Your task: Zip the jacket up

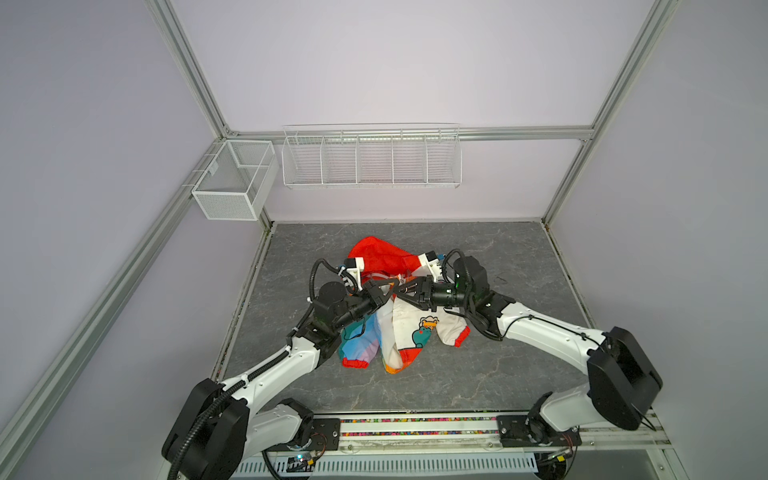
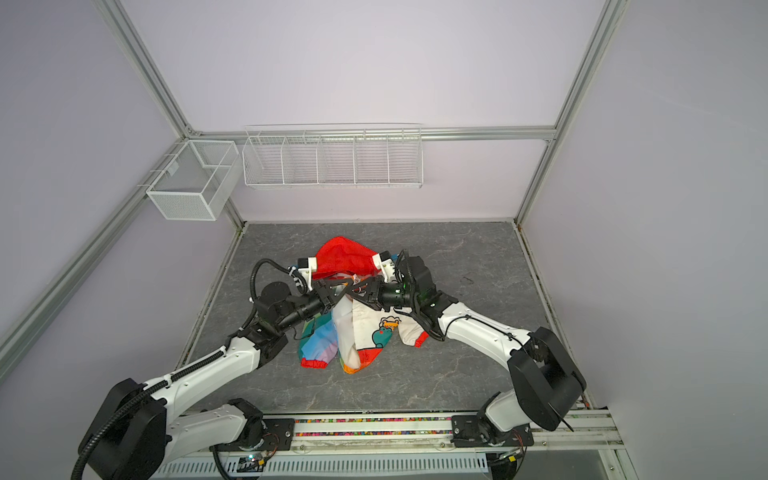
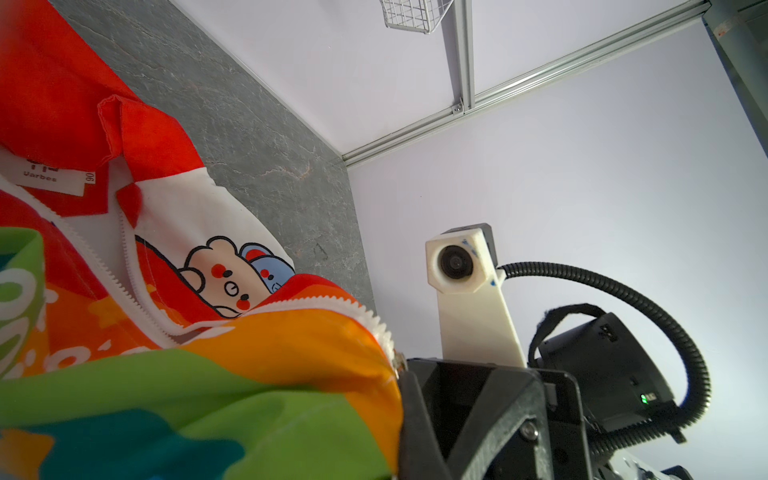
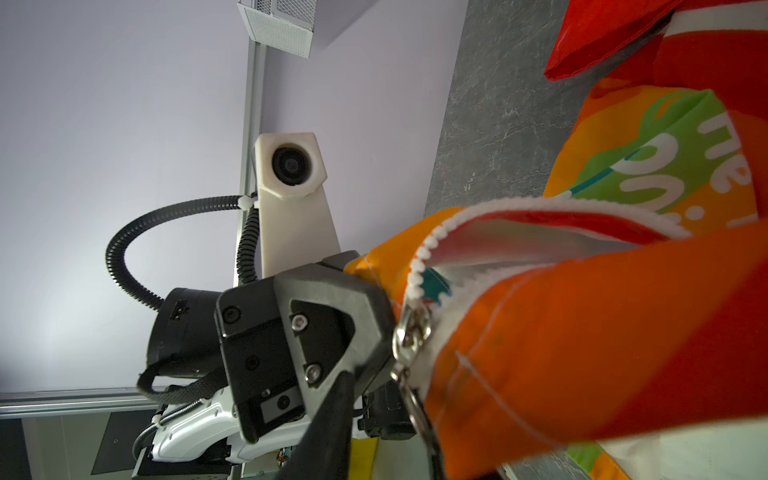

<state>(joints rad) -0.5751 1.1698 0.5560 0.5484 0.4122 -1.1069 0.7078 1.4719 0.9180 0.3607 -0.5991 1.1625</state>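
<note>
The rainbow-striped jacket [image 1: 411,328] [image 2: 374,328] lies crumpled mid-table, red hood [image 1: 380,253] toward the back, white cartoon lining turned up. Both grippers meet above it. My left gripper [image 1: 388,289] [image 2: 347,289] [image 4: 382,299] is shut on the orange fabric at the end of the white zipper [image 4: 540,205] [image 3: 137,299]. The metal slider [image 4: 411,328] [image 3: 400,361] hangs just beside those fingers, its pull dangling. My right gripper [image 1: 401,291] [image 2: 358,291] faces it tip to tip. One black finger [image 4: 332,424] [image 3: 419,424] shows beside the pull; the jacket [image 4: 582,332] [image 3: 249,365] hides the other.
A red-cuffed sleeve [image 1: 459,338] spreads to the right on the grey marble table [image 1: 519,270]. A white wire rack [image 1: 372,156] hangs on the back wall and a mesh basket [image 1: 235,178] on the left wall. Aluminium frame posts stand at the corners; the arms' rail [image 1: 415,428] runs along the front.
</note>
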